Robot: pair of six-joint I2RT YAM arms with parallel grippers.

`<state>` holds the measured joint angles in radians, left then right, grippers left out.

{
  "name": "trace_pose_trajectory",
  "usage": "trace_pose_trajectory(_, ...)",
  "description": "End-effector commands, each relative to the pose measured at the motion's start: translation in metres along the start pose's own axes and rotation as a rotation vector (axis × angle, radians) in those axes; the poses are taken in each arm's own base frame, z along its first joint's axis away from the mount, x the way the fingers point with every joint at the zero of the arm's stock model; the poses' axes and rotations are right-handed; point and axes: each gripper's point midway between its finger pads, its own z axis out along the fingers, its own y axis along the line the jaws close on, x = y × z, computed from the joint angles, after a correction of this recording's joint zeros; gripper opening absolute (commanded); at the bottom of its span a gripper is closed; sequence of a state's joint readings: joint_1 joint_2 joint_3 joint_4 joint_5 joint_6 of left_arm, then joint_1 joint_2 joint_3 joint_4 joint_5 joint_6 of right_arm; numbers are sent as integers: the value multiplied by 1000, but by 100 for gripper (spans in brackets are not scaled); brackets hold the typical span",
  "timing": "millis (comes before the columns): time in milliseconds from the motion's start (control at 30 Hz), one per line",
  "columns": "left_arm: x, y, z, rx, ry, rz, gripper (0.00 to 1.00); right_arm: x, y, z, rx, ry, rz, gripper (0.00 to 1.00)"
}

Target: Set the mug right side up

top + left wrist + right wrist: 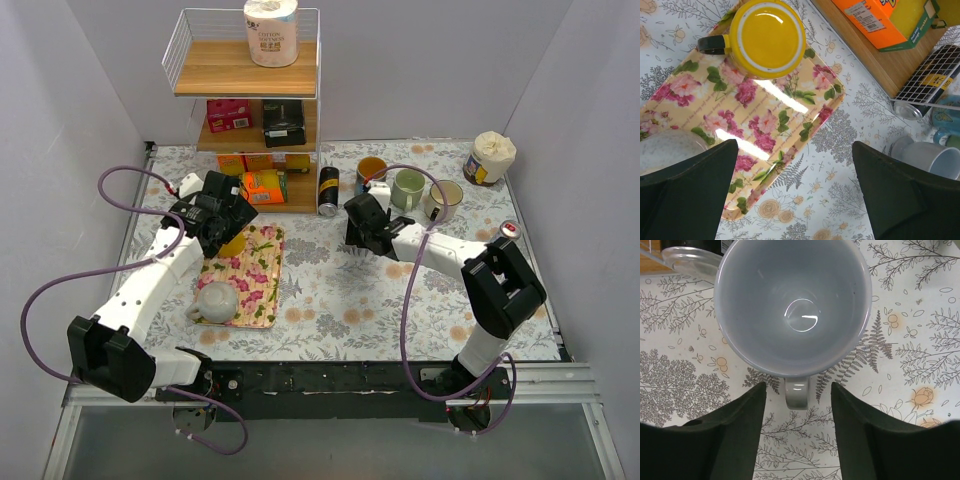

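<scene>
Sitting beyond the spread left pincer (795, 150), yellow mug (771, 36), seemingly inverted.

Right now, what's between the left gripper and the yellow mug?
Only bare tray. In the left wrist view, the floral tray fills the stretch from the open left gripper to the yellow mug.

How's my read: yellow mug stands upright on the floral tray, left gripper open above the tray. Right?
No. The yellow mug is upside down, base up; the left wrist view shows it. It is on the floral tray, and the left gripper is open above the tray.
</scene>
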<state>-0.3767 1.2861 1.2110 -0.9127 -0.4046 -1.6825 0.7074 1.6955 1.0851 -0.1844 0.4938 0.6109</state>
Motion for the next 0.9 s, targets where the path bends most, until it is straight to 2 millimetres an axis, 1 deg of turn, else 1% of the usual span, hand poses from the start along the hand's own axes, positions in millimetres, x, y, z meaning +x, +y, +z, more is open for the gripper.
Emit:
trace_pose_trajectory(0,-6,12,0,-39,-10,-36,98,-19,9,-12,-17,-25,37,66)
trace_pose_trajectory(67,-6,17,2,-54,3,-55,98,-26,10,-20,-27,-29,46,69)
trace_pose_trajectory(100,-7,18,2,-59,4,-65,98,-33,10,-30,-34,-37,51,72)
trace_pose_trajectory(133,-9,21,4,-74,7,-77,98,-39,12,-36,-44,-45,53,74)
trace_pose_trajectory(167,-9,24,6,-88,12,-84,98,-41,8,-42,-34,-40,50,75)
trace_pose_trajectory(200,-9,26,7,-98,14,-98,98,-54,10,-53,-51,-67,60,77)
trace_pose_trajectory(233,-11,31,11,-121,17,-114,98,-61,9,-59,-54,-74,65,78)
trace_pose_trajectory(267,-9,37,14,-142,24,-127,98,-62,6,-64,-51,-66,61,79)
trace_pose_trajectory(300,-10,39,16,-153,26,-151,98,-71,7,-74,-69,-80,73,79)
trace_pose_trajectory(367,-13,53,23,-195,36,-211,98,-74,1,-80,-80,-61,89,79)
trace_pose_trajectory(400,-9,60,28,-216,55,-241,98,-78,-1,-86,-92,-66,101,80)
trace_pose_trajectory(433,-16,69,32,-245,44,-331,98,-80,-5,-88,-94,-61,115,79)
trace_pose_trajectory(467,-17,75,35,-260,43,-381,98,-80,-9,-90,-91,-56,118,80)
trace_pose_trajectory(500,-15,84,40,-287,46,-433,98,-83,-12,-96,-94,-66,128,79)
trace_pose_trajectory(533,-23,92,45,-308,21,-536,98,-85,-18,-97,-88,-68,137,80)
trace_pose_trajectory(567,-25,95,49,-318,13,-591,98,-84,-22,-99,-81,-62,138,80)
trace_pose_trajectory(600,-27,96,55,-318,9,-629,98,-86,-26,-102,-81,-67,144,80)
trace_pose_trajectory(633,-24,97,60,-320,21,-659,98,-88,-31,-103,-80,-64,157,79)
trace_pose_trajectory(667,-34,99,68,-317,-4,-752,98,-86,-36,-104,-75,-55,158,79)
trace_pose_trajectory(700,-32,100,78,-334,10,-776,98,-87,-39,-107,-79,-55,165,79)
trace_pose_trajectory(800,-40,92,93,-336,29,-876,98,-83,-48,-109,-82,-41,177,79)
trace_pose_trajectory(833,-37,92,102,-361,41,-888,98,-83,-52,-109,-81,-39,184,79)
trace_pose_trajectory(867,-44,88,105,-359,33,-904,98,-83,-54,-110,-82,-37,185,79)
